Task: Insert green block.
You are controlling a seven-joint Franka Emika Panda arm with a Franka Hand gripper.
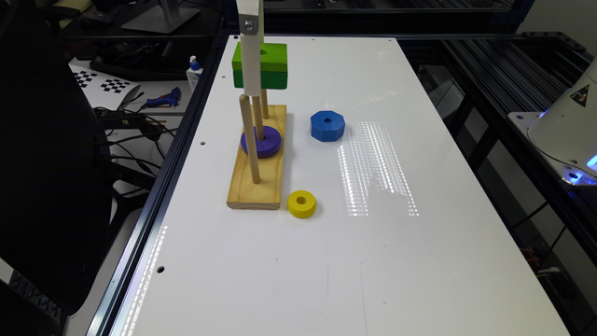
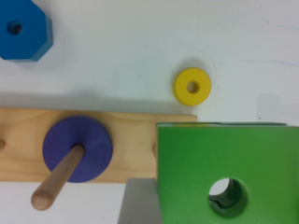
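Hanging above the wooden peg base's (image 1: 266, 177) near peg in the exterior view, the thick square green wooden block (image 1: 270, 65) sits clamped in the gripper (image 1: 252, 70); wrist view: block (image 2: 233, 158) looks rigid, light, best held by flat sides.

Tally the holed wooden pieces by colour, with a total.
Green: 1, the green block
Blue: 1, the blue octagonal block
Yellow: 1, the yellow ring
Purple: 1, the purple disc
Total: 4
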